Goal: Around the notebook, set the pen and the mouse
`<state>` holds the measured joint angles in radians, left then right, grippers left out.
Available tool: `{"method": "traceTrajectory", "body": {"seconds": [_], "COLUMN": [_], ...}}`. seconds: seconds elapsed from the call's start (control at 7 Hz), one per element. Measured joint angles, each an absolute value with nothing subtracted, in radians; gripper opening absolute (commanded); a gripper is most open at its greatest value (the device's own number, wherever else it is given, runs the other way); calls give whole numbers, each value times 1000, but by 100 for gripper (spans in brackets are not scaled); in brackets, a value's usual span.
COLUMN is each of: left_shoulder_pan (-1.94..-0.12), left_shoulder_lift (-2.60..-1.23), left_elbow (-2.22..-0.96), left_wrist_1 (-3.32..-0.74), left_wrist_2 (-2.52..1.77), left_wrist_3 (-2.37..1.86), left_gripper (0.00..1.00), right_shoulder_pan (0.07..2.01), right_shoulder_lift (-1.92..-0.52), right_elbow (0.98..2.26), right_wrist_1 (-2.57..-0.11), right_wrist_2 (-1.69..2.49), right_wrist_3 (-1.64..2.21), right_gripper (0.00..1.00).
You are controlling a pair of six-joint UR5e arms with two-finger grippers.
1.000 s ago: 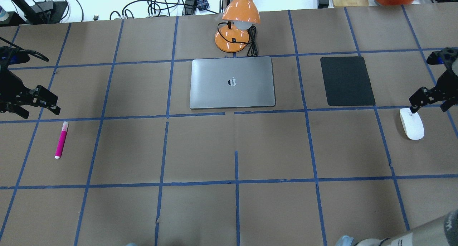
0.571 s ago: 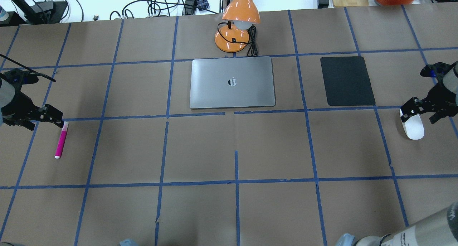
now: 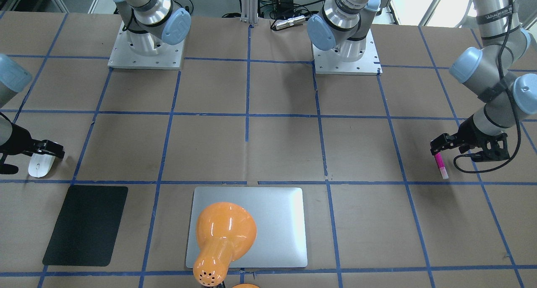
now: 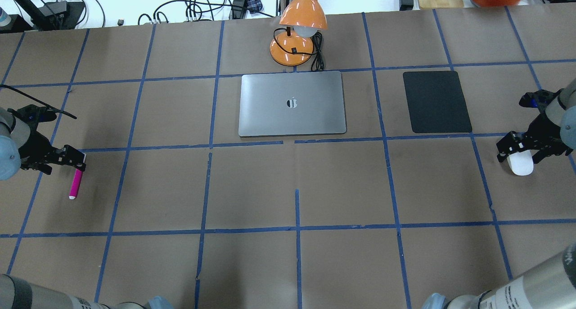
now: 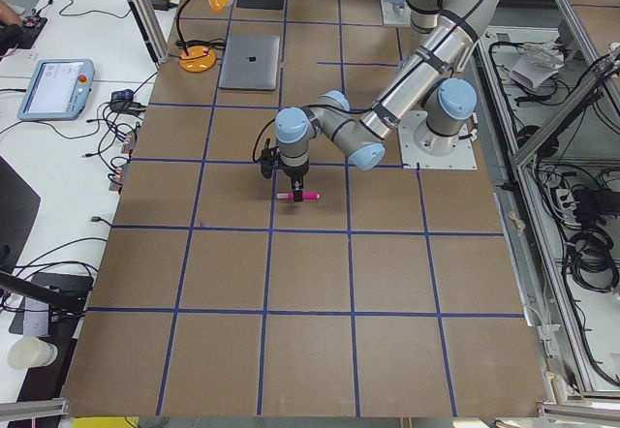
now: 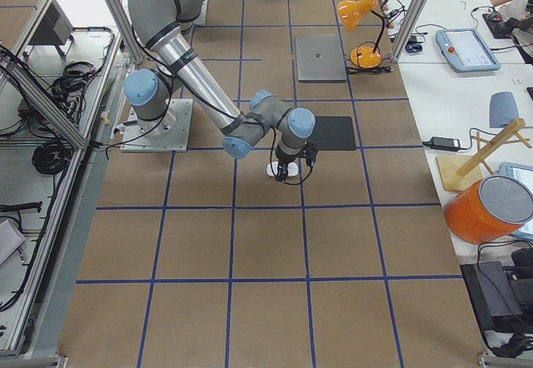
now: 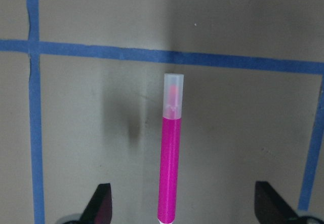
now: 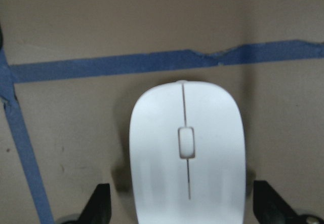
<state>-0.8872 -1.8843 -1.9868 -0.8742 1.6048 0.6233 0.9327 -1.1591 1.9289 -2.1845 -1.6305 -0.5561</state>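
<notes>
Left gripper [image 4: 74, 160]: jaws wide, empty, hanging over the pen [image 4: 75, 183], one finger on each side, neither touching it. The pen lies well out to the left of the notebook [image 4: 292, 103], nearer my base than the notebook's near edge. Overhead, my gripper hides the capped end. The wrist view cuts off the other end. Long axis runs fore-aft, slightly tilted, pale cap pointing away from me.

Right gripper [image 4: 517, 153]: jaws wide, empty, straddling the mouse [image 4: 522, 166]. The mouse sits well right of the notebook, also nearer my base. Overhead, its far part is covered. The wrist view crops its rear. Long axis fore-aft, nose pointing away from me.
</notes>
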Motion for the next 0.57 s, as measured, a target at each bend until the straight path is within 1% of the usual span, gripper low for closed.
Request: {"method": "traceTrajectory", "body": {"seconds": [0.14, 0.29, 0.43, 0.57], "left_shoulder_pan": [-887, -887, -887, -887], "left_shoulder_lift": [-1909, -1928, -1941, -1951], "left_elbow": [-1986, -1983, -1978, -1976], "left_wrist_1": [-852, -840, -833, -830], "left_wrist_2": [1605, 1604, 1603, 1604], "left_wrist_3": [629, 633, 638, 639], "left_gripper": [91, 86, 69, 66], "right_shoulder_pan": [933, 934, 939, 944], "right_shoulder_lift": [-1153, -1153, -1157, -1163], "right_elbow": [1929, 1929, 1927, 1923], "right_wrist_1": [-2193, -2195, -2194, -2190], "right_wrist_2": [-1632, -1630, -1625, -1621], "right_wrist_3": [-558, -563, -567, -567], "right_gripper": [26, 16, 11, 10]}}
